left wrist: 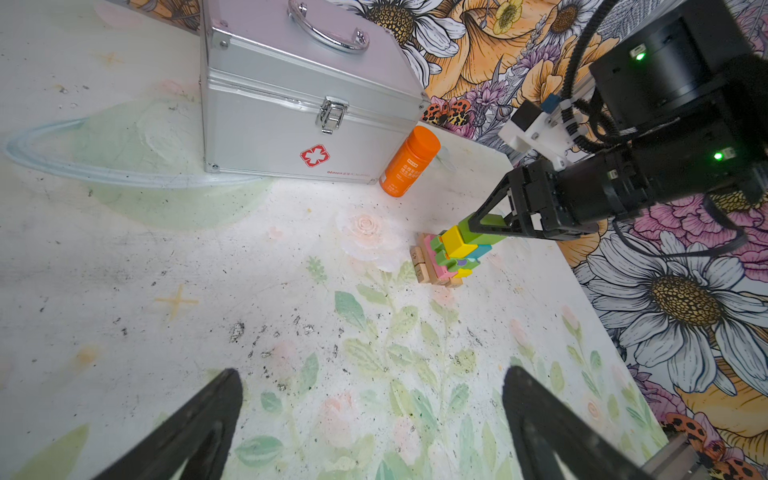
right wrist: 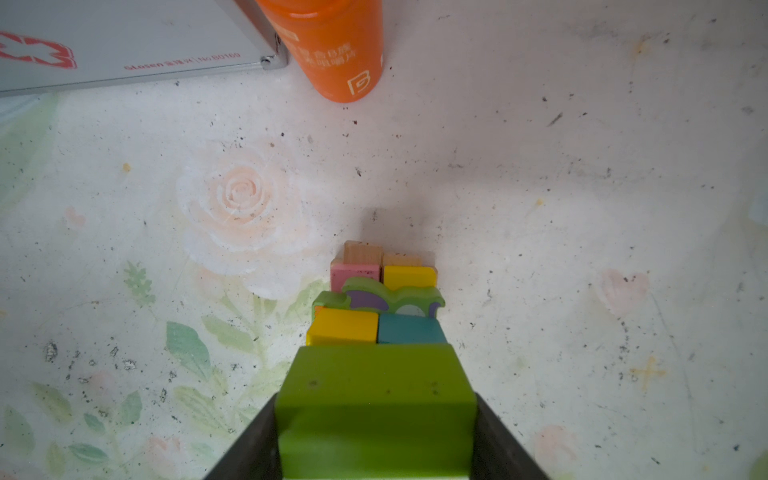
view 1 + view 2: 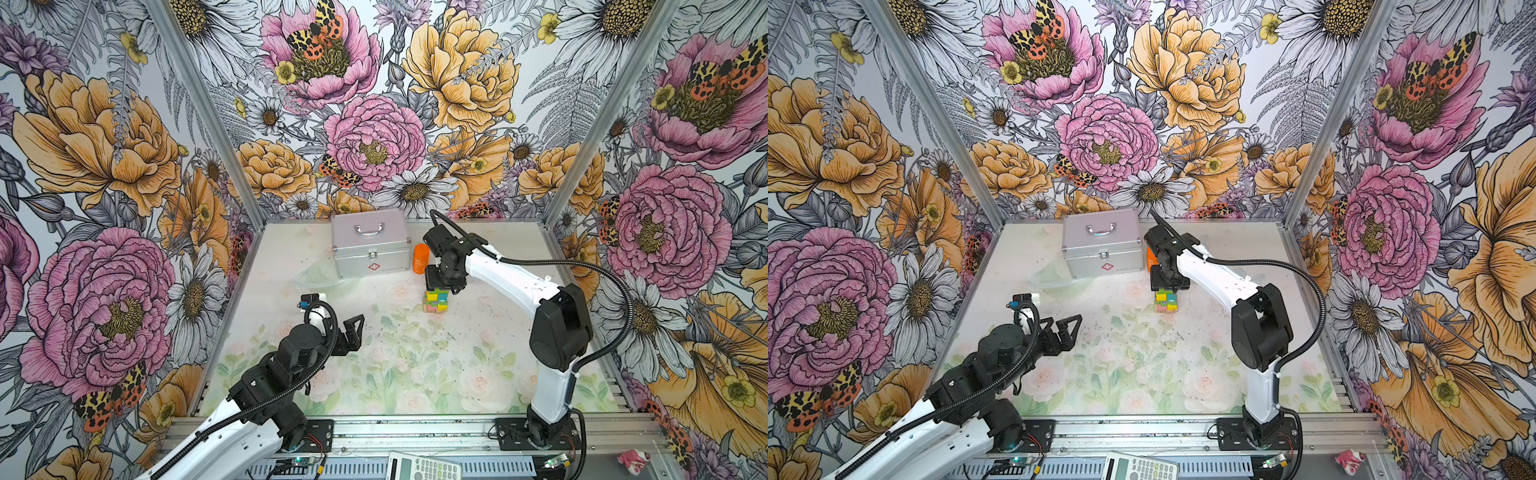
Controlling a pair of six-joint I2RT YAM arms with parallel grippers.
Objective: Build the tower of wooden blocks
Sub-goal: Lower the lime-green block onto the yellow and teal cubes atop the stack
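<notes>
TOWER TOPPED: R gripper (image 2: pixel 376 401) grips the lime-green bar (image 2: pixel 376 374) by its sides, jaws about half open, at the top of the tower (image 3: pixel 436 301), directly over the yellow cube (image 2: pixel 343 326) & teal cube (image 2: pixel 409 328); can't tell if the bar rests on them. Below sit the green owl-faced piece (image 2: pixel 390 293), then the pink plank (image 2: pixel 355 274) & yellow bar (image 2: pixel 409 276), w/ tan planks (image 2: pixel 361 252) at the base. The tower stands toward the back of the table (image 3: pixel 415 353), near the orange bottle (image 3: pixel 420 258) & silver case (image 3: pixel 370 245), touching neither. L gripper (image 3: pixel 351 328) hangs over the table's left side, well apart from the tower, jaws spread wide, holding nothing
</notes>
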